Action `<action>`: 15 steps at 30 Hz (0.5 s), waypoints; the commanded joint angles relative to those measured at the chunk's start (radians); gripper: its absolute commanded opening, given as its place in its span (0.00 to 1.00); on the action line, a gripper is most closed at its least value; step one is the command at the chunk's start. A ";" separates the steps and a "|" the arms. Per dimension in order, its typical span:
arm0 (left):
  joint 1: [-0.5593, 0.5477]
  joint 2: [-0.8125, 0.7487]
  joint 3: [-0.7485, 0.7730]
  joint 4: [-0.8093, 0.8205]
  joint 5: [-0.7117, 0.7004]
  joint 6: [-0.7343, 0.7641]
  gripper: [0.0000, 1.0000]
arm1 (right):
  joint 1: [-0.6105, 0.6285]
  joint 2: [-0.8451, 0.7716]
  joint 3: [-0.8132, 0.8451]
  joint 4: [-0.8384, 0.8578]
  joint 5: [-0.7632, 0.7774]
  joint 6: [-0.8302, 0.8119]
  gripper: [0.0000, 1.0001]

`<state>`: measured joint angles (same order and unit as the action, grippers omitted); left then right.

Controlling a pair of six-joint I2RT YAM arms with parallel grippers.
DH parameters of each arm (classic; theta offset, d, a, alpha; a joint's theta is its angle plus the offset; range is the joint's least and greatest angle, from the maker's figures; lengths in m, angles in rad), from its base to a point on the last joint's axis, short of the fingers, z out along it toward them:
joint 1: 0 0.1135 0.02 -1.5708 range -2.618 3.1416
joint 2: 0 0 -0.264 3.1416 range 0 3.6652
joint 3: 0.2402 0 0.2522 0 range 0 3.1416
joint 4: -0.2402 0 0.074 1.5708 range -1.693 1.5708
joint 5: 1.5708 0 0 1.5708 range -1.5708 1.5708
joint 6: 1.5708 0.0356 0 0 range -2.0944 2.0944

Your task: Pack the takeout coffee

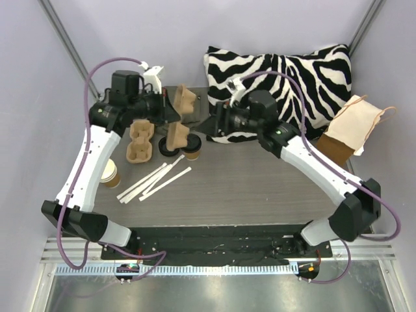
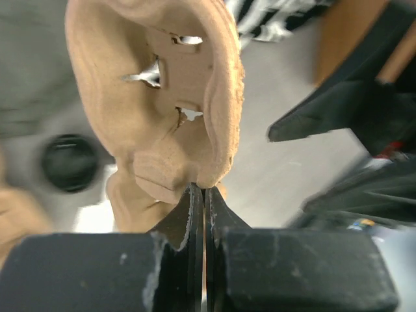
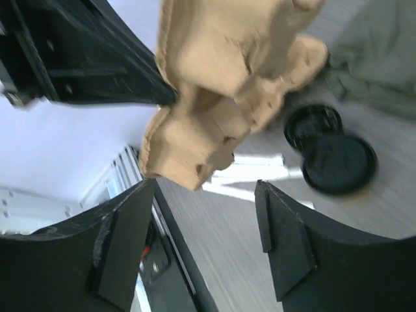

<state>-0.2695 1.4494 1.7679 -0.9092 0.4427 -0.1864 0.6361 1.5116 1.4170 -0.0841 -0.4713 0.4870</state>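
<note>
The left gripper (image 2: pixel 200 192), closed on the edge of the tan moulded-pulp cup carrier (image 2: pixel 175 84), held it up, probably for the open right gripper (image 3: pixel 207 201).

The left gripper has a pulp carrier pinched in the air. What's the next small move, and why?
Probably close the right gripper on the carrier, then open the left. The left gripper is shut on its edge, holding it tilted off the surface; the right gripper is open, gripping nothing; the coffee cup stands apart.

White left arm (image 1: pixel 91 159) and right arm (image 1: pixel 318 166), black joints — purple cables (image 1: pixel 109 61), scuffed black jaws
</note>
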 commanded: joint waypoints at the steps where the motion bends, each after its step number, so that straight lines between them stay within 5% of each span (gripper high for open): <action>1: -0.083 0.037 -0.082 0.248 0.111 -0.254 0.00 | -0.116 -0.118 -0.208 -0.038 -0.159 -0.043 0.70; 8: -0.175 0.155 -0.150 0.513 0.254 -0.445 0.00 | -0.151 -0.232 -0.305 -0.230 -0.165 -0.263 0.79; 15: -0.185 0.178 -0.200 0.570 0.297 -0.466 0.00 | -0.159 -0.249 -0.299 -0.344 -0.236 -0.327 0.84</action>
<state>-0.4519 1.6562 1.5768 -0.4633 0.6853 -0.6071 0.4812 1.3010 1.1065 -0.3786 -0.6392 0.2302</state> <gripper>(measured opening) 0.020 0.843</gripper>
